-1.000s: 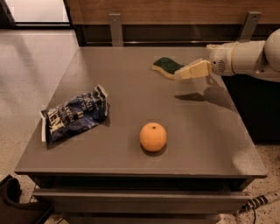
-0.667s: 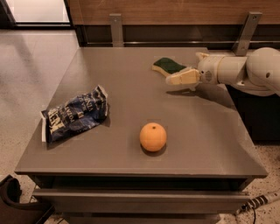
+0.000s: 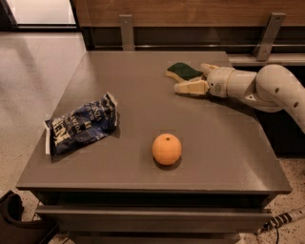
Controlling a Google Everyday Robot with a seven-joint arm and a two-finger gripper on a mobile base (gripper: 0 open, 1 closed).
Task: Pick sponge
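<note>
Where the sponge lies: the sponge (image 3: 182, 70) rests flat on the far right part of the table (image 3: 143, 52), dark green side up, with a pale yellow edge showing along its near left side.
Gripper: the gripper (image 3: 190, 77) sits low over the table's far right area and points left, right at the sponge.
Claw state: the fingers (image 3: 190, 87) are spread apart. The near one lies just in front of the sponge, the far one shows behind its right end, and that end sits in the gap between them. Whether either finger touches the sponge cannot be told.
Arm: the white, rounded arm (image 3: 269, 86) comes in from the right edge of the view and crosses the table's right border.
Orange: a round orange (image 3: 167, 148) stands near the middle of the front part of the table, well apart from the sponge.
Snack bag: a crumpled dark blue snack bag (image 3: 82, 125) lies on the left side of the table, near its left edge.
Table: a flat grey-brown top with a recessed front below.
Background: a wooden wall panel (image 3: 190, 12) with two metal brackets runs behind the table, and a pale speckled floor (image 3: 33, 71) lies to the left.
</note>
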